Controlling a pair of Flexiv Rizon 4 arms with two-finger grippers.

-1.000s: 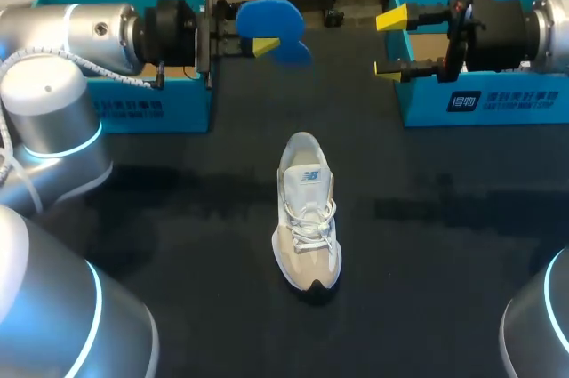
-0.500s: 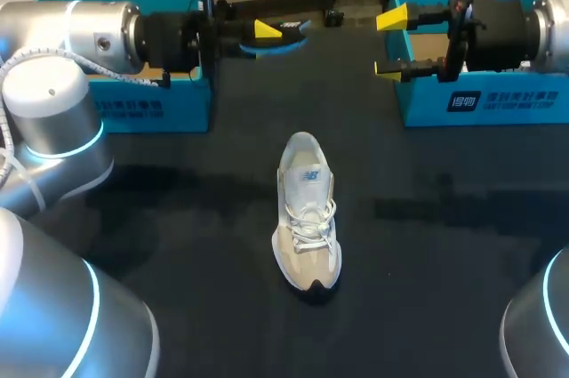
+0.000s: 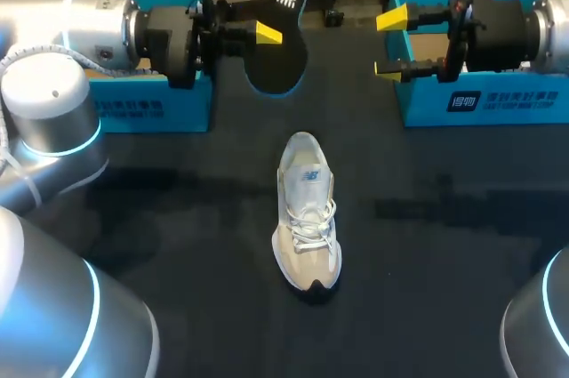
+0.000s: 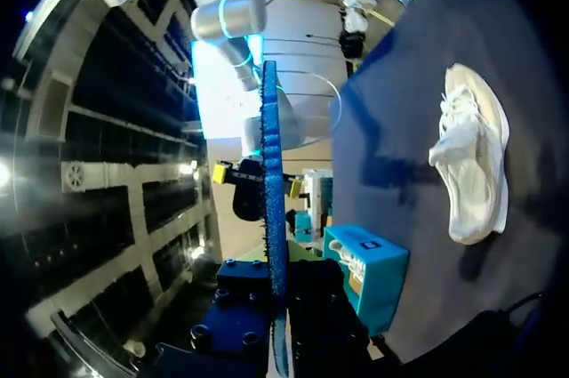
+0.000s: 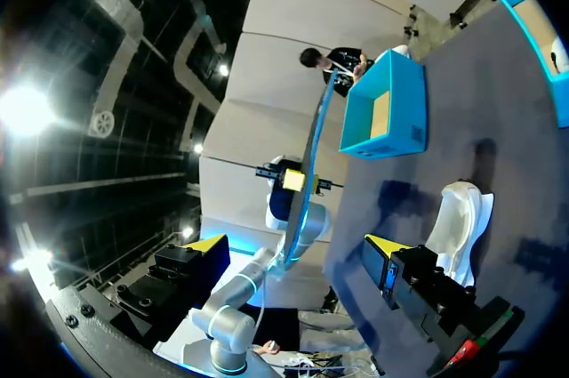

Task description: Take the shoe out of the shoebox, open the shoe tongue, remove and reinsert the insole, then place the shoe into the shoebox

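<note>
Left pincer (image 3: 265, 34): closed on the insole (image 3: 280, 62), held off the counter (image 3: 444, 245) just beside the left shoebox (image 3: 160, 102); the left wrist view shows the insole edge-on between the fingers. Right pincer (image 3: 389, 43): jaws wide apart, empty, in front of the right shoebox (image 3: 480, 102). Sneaker (image 3: 307, 213): upright mid-counter, toe toward the robot, well apart from both pincers.

A table (image 3: 169, 245) with a matte black top fills the head view from the near edge to the far one. Light falls evenly on it. Soft darker patches lie across its middle, to the left and to the right. Both wrist views (image 4: 524, 49) (image 5: 524, 173) show the same dark surface.
</note>
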